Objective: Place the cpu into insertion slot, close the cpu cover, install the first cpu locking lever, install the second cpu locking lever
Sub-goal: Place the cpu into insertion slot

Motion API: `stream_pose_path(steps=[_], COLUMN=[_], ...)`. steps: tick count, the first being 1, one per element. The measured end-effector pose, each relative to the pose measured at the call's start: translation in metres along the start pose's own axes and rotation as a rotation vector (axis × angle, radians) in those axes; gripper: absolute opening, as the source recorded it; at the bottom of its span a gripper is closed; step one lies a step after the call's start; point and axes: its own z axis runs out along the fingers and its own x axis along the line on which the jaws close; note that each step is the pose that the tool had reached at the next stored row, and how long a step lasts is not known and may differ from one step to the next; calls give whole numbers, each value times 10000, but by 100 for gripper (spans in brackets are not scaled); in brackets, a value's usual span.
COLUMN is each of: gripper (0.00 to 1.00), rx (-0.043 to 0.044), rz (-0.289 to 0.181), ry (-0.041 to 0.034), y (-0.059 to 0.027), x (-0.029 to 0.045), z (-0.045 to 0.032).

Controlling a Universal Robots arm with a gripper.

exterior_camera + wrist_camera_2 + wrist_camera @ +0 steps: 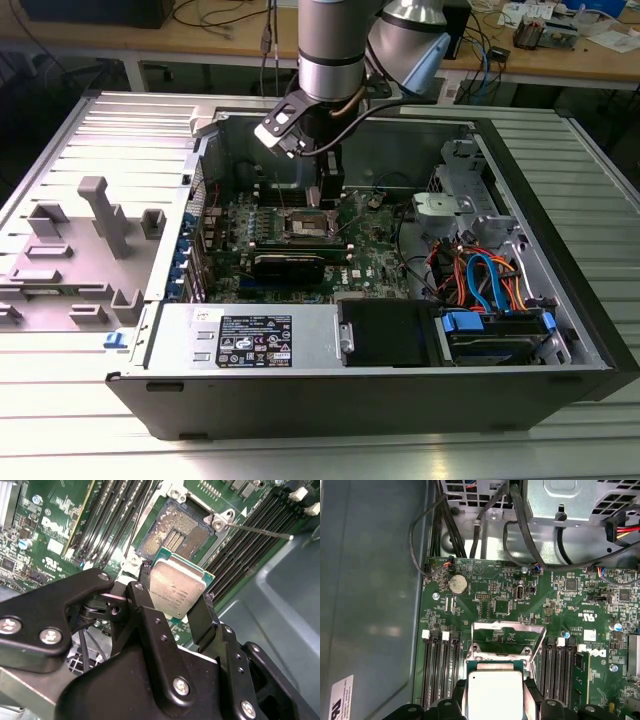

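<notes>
clenched in black jaws by opposite edges: small flat square silvery-grey cpu (177, 587), kept level, close by dark square silver-rimmed insertion slot (175, 532), not yet seated. thin silvery frame cpu cover (507, 626) tipped up, leaving socket exposed.

Electronics lab, cluttered workbench (220, 40), open computer case (300, 395)

chip (176, 592): silver-grey top (green edge) | socket (176, 534): dark, gold-speckled centre | board (485, 572): green | memory slots (442, 670): black
</notes>
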Motion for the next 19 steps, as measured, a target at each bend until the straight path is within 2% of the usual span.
stream_pose_path(steps=[14,19], gripper=[54,54], rx=[0,2], rz=[24,241], ry=[0,-10], y=[-21,-66], x=[1,4], z=[7,94])
